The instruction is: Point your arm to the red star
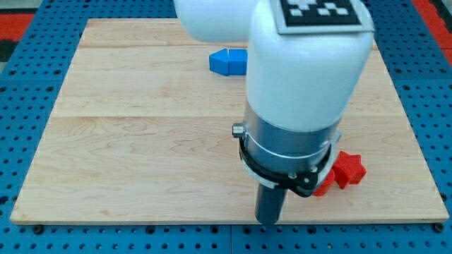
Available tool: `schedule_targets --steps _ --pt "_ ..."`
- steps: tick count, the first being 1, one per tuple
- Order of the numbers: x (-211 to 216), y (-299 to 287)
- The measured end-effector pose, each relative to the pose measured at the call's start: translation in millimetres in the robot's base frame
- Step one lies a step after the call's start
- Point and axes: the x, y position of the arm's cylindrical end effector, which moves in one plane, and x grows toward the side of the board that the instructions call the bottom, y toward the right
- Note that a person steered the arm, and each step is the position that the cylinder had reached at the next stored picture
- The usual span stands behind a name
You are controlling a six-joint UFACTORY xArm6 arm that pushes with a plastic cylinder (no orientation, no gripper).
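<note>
The red star lies on the wooden board at the view's lower right, partly hidden behind the arm's body. A second red piece shows just left of and below it; its shape is hidden. My dark rod comes down from the big white and grey arm at the view's bottom centre. My tip rests on the board near its bottom edge, left of and a little below the red star, a short gap away.
A blue block lies at the view's top centre, partly hidden by the arm. The board sits on a blue pegboard surface. The board's bottom edge runs just under my tip.
</note>
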Motion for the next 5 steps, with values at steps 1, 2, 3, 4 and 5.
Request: schedule_targets --steps 1,2,3,4,5 --pt "-0.3 29.2" --pt "0.0 60.8" --pt "-4.0 73.5" --pt "-10.4 90.5" --pt "-11.1 122.4"
